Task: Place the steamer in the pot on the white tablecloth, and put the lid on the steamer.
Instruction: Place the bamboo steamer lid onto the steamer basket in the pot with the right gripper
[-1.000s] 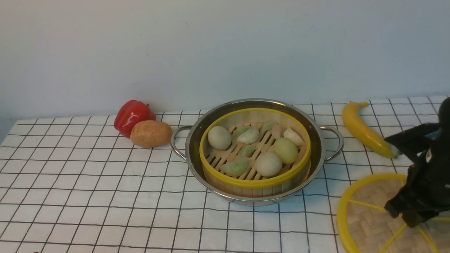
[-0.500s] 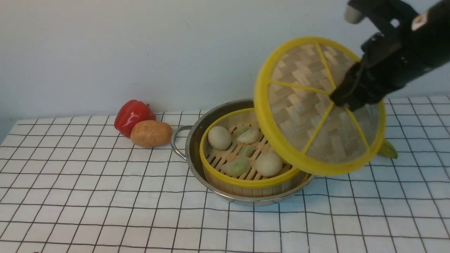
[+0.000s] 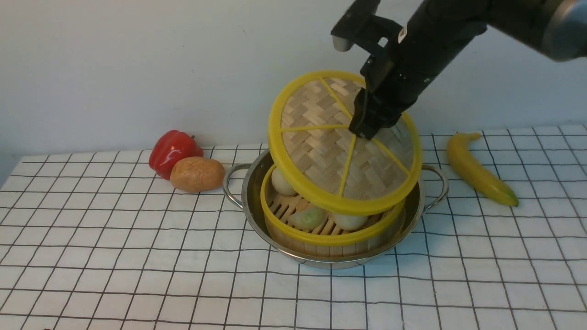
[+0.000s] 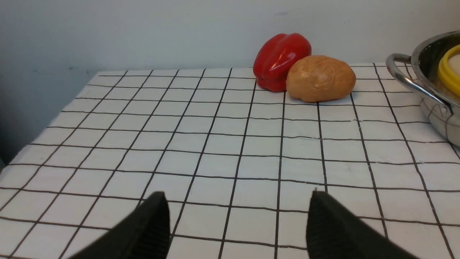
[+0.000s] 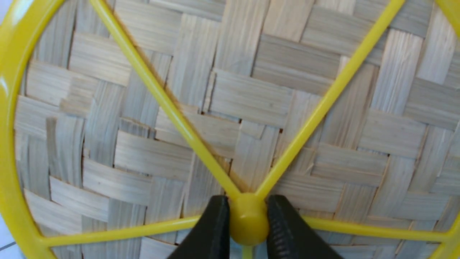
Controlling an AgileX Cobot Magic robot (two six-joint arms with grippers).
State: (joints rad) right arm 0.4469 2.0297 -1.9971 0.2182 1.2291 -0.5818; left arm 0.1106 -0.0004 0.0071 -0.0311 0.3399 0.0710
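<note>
The left tool [image 4: 238, 196] hangs wide apart and empty over the tablecloth [image 3: 114, 238]. A pepper [image 3: 173, 151] touches a potato [image 3: 197, 174]. Next to them, the pot [image 3: 250, 183] holds the steamer [image 3: 321, 238]. The lid [image 3: 321, 156] hangs tilted just above the steamer, its knob [image 5: 248, 223] clamped by the right tool [image 3: 367, 130]. A banana [image 3: 477, 174] lies furthest right.

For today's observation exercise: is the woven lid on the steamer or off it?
Off. The lid hangs tilted over the steamer, its knob pinched in the right claw; food shows beneath its near edge.
</note>
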